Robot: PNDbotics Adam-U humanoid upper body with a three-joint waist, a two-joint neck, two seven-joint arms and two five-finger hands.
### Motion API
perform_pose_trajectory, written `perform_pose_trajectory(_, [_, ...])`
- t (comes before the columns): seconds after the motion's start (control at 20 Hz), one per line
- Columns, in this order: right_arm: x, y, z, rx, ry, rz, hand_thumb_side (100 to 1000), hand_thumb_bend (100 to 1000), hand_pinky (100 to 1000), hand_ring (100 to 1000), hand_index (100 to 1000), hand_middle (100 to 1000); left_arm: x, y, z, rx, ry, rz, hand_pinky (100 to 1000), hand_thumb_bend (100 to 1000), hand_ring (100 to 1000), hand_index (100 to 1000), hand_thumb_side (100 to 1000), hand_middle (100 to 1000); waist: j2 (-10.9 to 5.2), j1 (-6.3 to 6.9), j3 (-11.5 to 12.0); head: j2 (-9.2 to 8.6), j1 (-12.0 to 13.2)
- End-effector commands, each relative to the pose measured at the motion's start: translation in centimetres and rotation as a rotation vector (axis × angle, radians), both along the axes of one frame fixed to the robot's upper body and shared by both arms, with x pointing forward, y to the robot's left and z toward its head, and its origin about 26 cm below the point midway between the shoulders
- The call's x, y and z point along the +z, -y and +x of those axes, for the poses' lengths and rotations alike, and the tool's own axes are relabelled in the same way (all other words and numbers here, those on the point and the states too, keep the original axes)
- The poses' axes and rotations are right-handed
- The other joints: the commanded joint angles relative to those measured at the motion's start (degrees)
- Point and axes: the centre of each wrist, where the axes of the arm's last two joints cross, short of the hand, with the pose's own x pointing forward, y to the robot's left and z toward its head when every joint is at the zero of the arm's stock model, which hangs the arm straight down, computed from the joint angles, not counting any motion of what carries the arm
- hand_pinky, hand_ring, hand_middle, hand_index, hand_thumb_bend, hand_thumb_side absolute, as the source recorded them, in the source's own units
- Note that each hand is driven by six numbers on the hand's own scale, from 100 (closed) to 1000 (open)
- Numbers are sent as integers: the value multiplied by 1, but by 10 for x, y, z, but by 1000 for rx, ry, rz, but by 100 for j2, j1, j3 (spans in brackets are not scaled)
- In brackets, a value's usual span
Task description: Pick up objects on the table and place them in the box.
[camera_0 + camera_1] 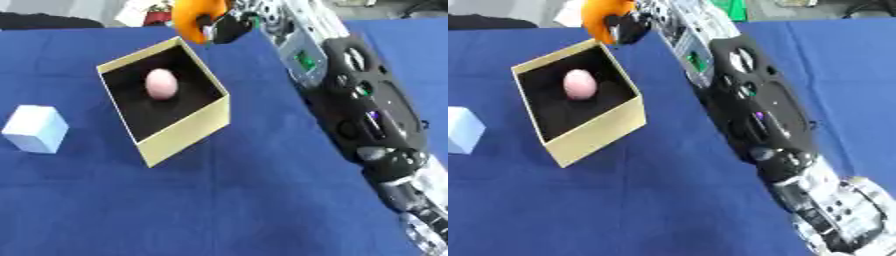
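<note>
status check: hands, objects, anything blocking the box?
Right hand shut on orange object, just past box far corner. Pink egg already inside; pale blue cube left on table. Box opening unobstructed.

The box [188, 131] stands open-topped, with only a pink egg-shaped thing [161, 83] on its black floor; the right hand [226, 26] holds an orange object [190, 17] over its far corner; a pale blue cube [37, 128] sits apart on the left; the near worktop [219, 210] lies bare.
</note>
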Motion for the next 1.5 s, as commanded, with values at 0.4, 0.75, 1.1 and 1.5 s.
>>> perform_pose_trajectory(0.4, [-8, -13, 0, 40, -46, -40, 100, 100, 766, 983, 767, 796, 9, 1, -1, -4, 24, 24, 724, 273, 653, 797, 927, 677, -111, 22, 6, -76, 4])
perform_pose_trajectory(0.75, [-21, -20, 4, 63, -103, -92, 100, 100, 773, 992, 788, 824, 9, 1, -1, -3, 22, 26, 724, 271, 654, 797, 926, 678, -106, 26, 5, -76, -15])
perform_pose_trajectory(1.1, [-25, -22, 6, 106, -140, -174, 222, 100, 818, 1000, 904, 927, 9, 1, -1, -3, 21, 26, 724, 272, 654, 797, 926, 678, -109, 18, -2, -75, -14])
perform_pose_trajectory(1.5, [-23, -19, 5, 99, -111, -246, 523, 147, 868, 1000, 1000, 1000, 9, 1, -1, -1, 19, 25, 724, 272, 654, 799, 927, 678, -113, 17, -9, -63, -51])
